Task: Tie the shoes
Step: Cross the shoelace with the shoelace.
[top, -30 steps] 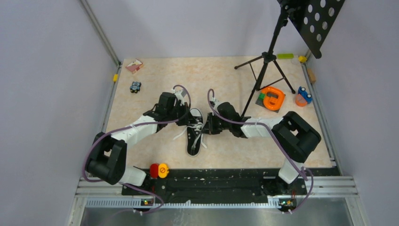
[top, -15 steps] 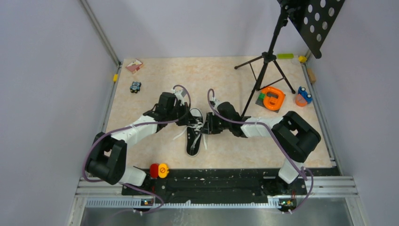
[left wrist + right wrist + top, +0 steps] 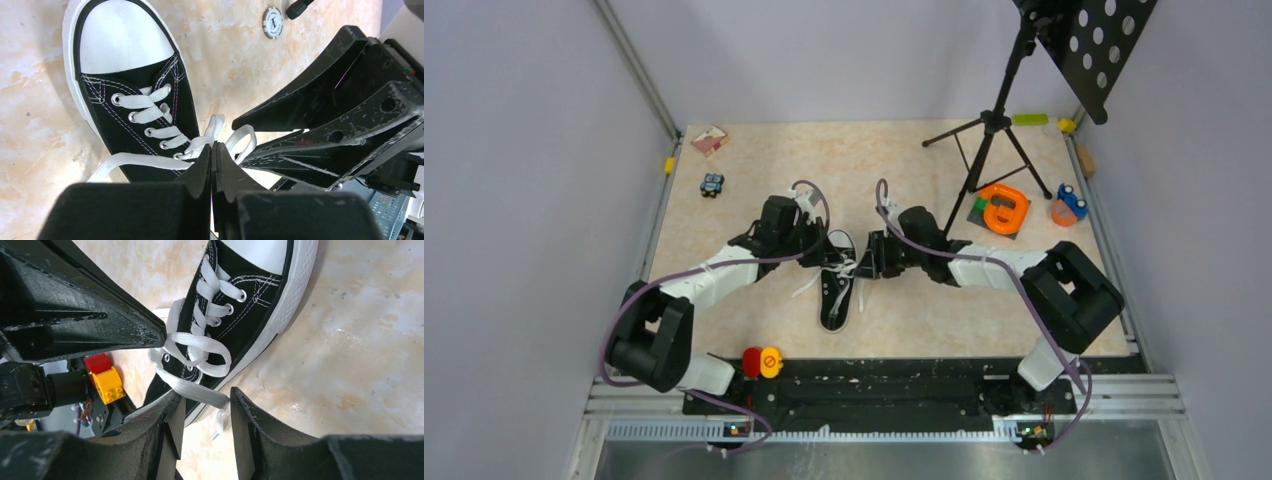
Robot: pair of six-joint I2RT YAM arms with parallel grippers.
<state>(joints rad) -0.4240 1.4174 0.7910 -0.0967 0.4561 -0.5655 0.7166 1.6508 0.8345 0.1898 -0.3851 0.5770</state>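
Left hand [image 3: 213, 149] pinched tight on laces [image 3: 142, 101] at sneaker [image 3: 107, 127] throat. Right hand [image 3: 205, 393] half-parted, strand between jaws, ungripped. Sneaker mid-counter [image 3: 754, 160]. Judged: laces soft, slippery; sneaker light, may slide. Grip mid-loop.

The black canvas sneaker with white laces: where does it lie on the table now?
In the top view, the black canvas sneaker lies slightly left of the middle of the beige table, between the left gripper and the right gripper.
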